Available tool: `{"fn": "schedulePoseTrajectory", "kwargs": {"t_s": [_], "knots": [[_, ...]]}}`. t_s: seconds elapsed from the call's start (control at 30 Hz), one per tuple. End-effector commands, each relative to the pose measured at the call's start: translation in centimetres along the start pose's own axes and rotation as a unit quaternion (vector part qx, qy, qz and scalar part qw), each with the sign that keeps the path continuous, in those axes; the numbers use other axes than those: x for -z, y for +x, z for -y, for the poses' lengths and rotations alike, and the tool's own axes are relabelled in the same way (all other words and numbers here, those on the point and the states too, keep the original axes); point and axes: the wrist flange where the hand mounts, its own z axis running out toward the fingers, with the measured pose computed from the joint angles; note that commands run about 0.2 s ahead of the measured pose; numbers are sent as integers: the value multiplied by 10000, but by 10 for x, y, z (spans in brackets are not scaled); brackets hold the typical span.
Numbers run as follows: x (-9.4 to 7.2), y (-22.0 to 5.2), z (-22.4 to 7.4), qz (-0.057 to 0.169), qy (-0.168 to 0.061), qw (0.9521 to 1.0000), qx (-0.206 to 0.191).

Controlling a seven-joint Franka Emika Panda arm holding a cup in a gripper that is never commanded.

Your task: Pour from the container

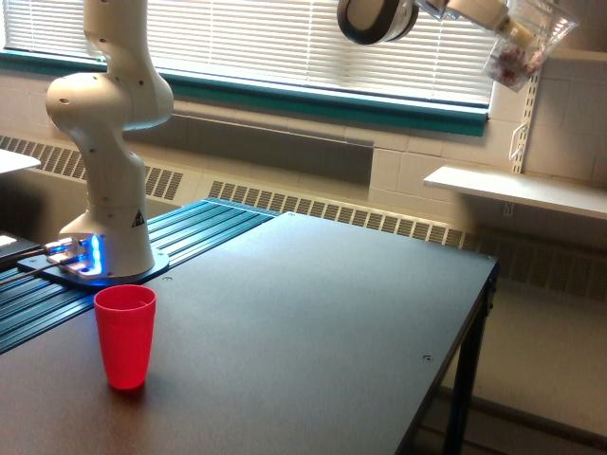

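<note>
- Exterior view puts the clear, rounded see-through container (526, 43) with small reddish-pink pieces inside at the top, high above the dark table (322, 313) and out past its far edge on the exterior view's right.
- We see it tilted, carried at the end of the white robot arm (109, 133); the gripper (484, 14) is mostly cut off by the picture's edge, so we cannot tell how its jaws stand, though the container hangs from it.
- We count one opaque red plastic cup (124, 336), standing upright on the table near its front, far from the container and well below it.
- We judge the main risk to be spilling: tipped further here, the pieces would fall clear of the red cup, onto the table or the floor beyond.
- We count one container, one red cup, one arm, one table.
</note>
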Motion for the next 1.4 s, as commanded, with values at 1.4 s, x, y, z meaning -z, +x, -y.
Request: {"fn": "schedulePoseTrajectory", "kwargs": {"t_s": [1.4], "knots": [[134, -43, -200, 1170, -2835, 9268, -2166]]}}
